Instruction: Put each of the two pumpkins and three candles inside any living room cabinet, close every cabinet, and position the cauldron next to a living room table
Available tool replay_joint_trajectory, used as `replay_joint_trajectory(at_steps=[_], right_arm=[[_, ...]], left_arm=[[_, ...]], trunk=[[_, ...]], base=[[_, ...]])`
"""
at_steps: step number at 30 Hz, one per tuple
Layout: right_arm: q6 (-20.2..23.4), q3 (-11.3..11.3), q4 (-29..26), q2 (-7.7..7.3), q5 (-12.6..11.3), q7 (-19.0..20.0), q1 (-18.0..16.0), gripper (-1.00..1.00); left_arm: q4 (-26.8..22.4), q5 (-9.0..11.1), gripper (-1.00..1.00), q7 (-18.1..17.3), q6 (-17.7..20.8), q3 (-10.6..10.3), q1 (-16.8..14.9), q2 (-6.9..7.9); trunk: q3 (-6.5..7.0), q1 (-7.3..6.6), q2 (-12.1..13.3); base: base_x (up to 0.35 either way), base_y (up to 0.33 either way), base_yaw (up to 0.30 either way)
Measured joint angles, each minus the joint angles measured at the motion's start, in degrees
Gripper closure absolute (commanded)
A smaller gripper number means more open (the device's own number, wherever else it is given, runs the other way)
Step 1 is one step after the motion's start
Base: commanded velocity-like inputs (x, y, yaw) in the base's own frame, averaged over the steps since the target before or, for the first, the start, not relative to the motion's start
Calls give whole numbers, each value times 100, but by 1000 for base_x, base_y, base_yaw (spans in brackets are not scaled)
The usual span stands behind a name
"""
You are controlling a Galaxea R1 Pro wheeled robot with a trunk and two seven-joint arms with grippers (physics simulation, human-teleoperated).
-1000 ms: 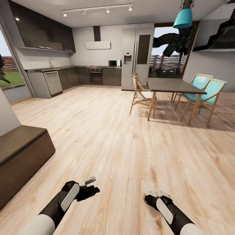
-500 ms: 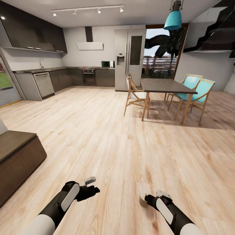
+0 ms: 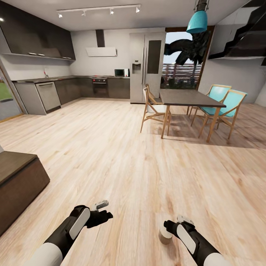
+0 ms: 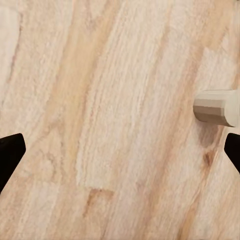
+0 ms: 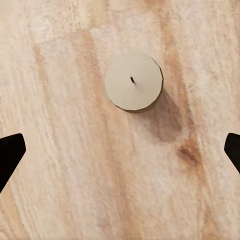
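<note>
Candle [image 3: 165,236] stood upright on the wooden floor [image 3: 122,159] in the head view, just beside the right gripper [image 3: 177,221] and well apart from the left gripper [image 3: 101,208]; the dark cabinet [image 3: 18,181] sat far off left, with bare boards between. From the left wrist, that candle [image 4: 215,106] showed side-on past widely spread dark fingertips [image 4: 10,152]. From the right wrist, its round top and wick [image 5: 133,81] lay almost straight below, between fingertips [image 5: 10,150] held wide, slightly off-centre.
</note>
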Motion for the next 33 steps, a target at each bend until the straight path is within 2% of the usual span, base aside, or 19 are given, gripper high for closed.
replay_joint_trajectory(at_steps=[3, 5, 7, 10, 13, 17, 27, 33], right_arm=[[-1, 0, 6, 2, 76, -46, 3, -100], [-3, -8, 38, 13, 328, -82, 2, -100], [-1, -19, 66, 31, 712, -112, 1, -100], [0, -25, 83, 47, 948, -291, 4, -100], [-2, -20, 86, 51, 1005, -534, 3, -100], [-1, -18, 87, 52, 1047, -627, 5, -100], [-3, -17, 83, 52, 1064, -644, 3, -100], [-10, -10, 26, 44, 1058, -496, 4, -100]], left_arm=[[-1, -4, -100, 0, -2, 1, -1, 0], [1, -7, -100, -1, -4, 1, -1, 0], [0, -8, -100, -2, -4, 1, 0, 0], [-7, -8, -100, -1, -3, 2, 1, 0], [-10, -8, -100, 0, 0, 2, 0, 0], [-10, -10, -100, 5, 1, 2, -1, 0], [-9, -8, -100, 6, 1, 2, -1, 0], [-9, 1, -100, 2, 2, 2, -1, -2]], trunk=[[0, 0, 0], [0, -1, 0], [0, -1, 0], [0, 0, 0], [0, 1, 0], [0, 0, 0], [0, 1, 0], [0, 1, 0]], base=[[69, -14, 0], [159, -104, 0], [191, -147, 0], [75, -58, 0], [18, -14, 0], [51, 17, 0], [96, 122, 0], [48, 28, 0]])
